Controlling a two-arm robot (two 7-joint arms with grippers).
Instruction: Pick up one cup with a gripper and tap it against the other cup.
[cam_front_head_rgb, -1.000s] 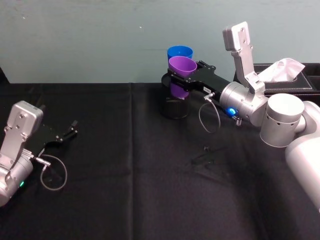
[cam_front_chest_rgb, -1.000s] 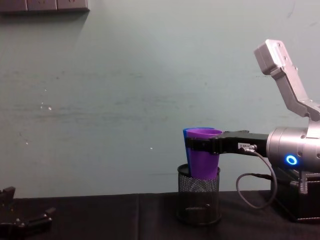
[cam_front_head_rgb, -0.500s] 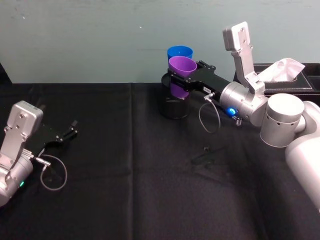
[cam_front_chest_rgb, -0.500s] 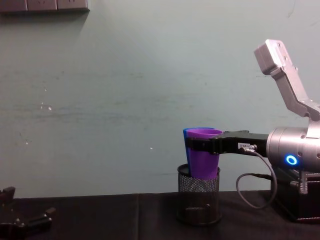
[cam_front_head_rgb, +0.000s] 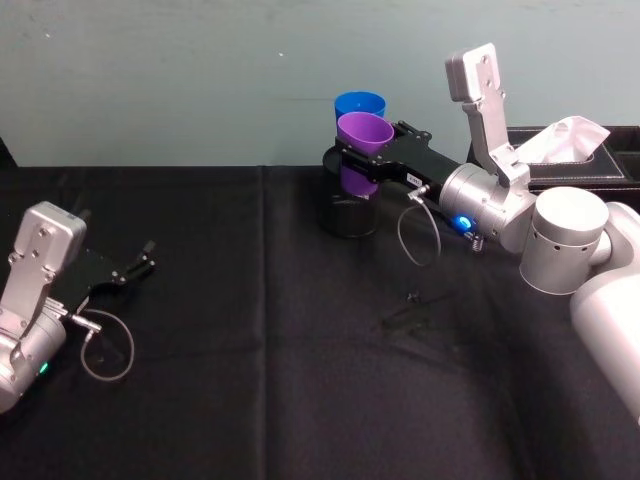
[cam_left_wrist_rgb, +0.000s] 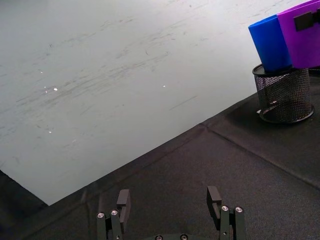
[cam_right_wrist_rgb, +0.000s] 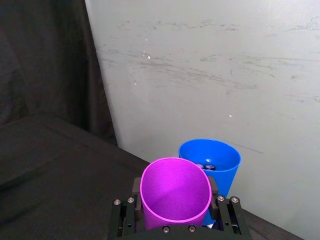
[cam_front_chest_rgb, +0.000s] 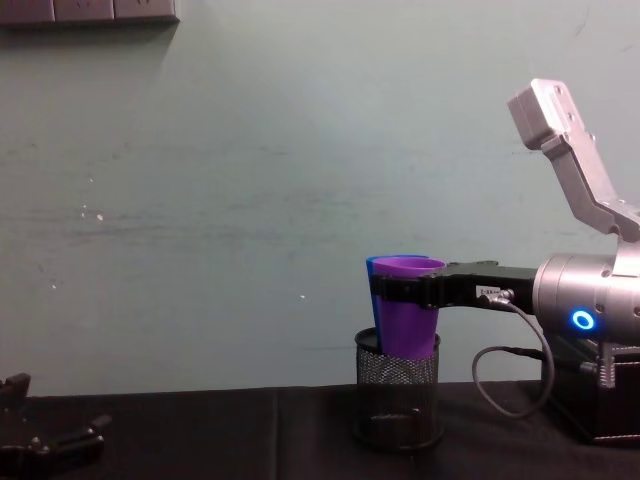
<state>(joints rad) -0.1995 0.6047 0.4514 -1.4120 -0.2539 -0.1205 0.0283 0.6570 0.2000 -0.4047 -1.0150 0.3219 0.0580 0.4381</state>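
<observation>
purple cup (cam_front_chest_rgb: 405, 318) upright, rim up, over pen holder (cam_front_chest_rgb: 398, 400) | right gripper (cam_front_chest_rgb: 405, 292) clamps it | blue cup (cam_right_wrist_rgb: 215, 157) behind, half-hidden | left gripper (cam_left_wrist_rgb: 170, 200) spread

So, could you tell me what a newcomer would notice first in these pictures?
The purple cup, clamped in the right hand and held up at the far side of the black table, catches the eye first. Just behind it the blue cup stands on a black mesh pen holder, the two rims close together. The left hand sits open, low at the near left.
</observation>
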